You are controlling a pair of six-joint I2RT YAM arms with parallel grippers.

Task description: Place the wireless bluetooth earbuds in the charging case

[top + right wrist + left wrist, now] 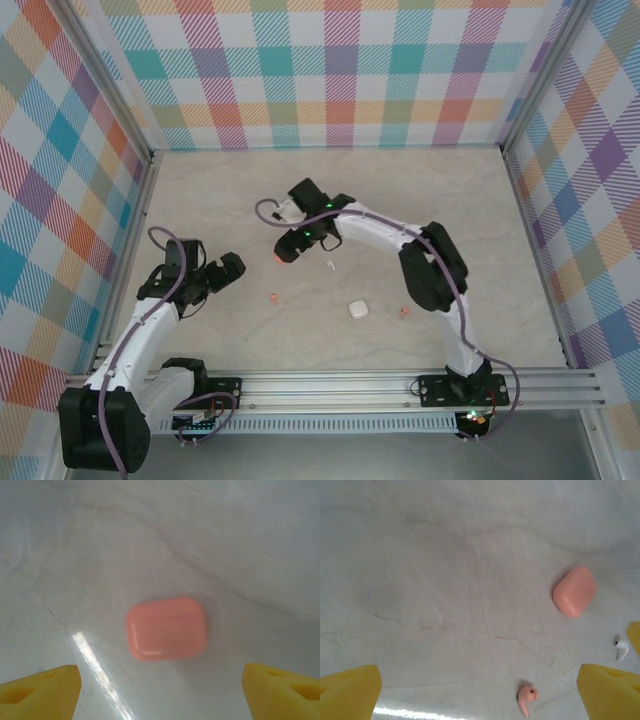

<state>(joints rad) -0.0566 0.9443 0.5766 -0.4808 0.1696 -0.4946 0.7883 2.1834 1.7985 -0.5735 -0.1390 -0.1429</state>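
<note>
Right gripper (283, 251) is out over the middle of the tabletop (450, 200), a touch left of centre, hanging directly above the pink case (166, 628). Its wrist camera shows the yellow fingers (40, 690) spread wide, one off each end of the case, gripping nothing and making no contact. The case lies flat with its lid shut, and that's the catch.

Left gripper (222, 272) sits toward the left edge, also spread wide and empty. It looks across at that same case, with a pink earbud (526, 700) loose on the tabletop just in front of it. A white earbud (621, 649) lies further over, past the case.

From above, the white case (357, 309) rests closer to the near edge, about centre, too small there to read its lid. A second pink earbud (404, 313) lies just to its right. Every earbud on show lies loose on the tabletop.

I'd call this the very first step: getting hold of the pink case, with nothing inserted yet. Next, the right gripper needs to drop straight down and close squarely on the case's two ends. Then the lid has to come up, and that likely needs the left arm to help. The shell looks smooth and rounded, so an off-centre squeeze could send it skating away.
</note>
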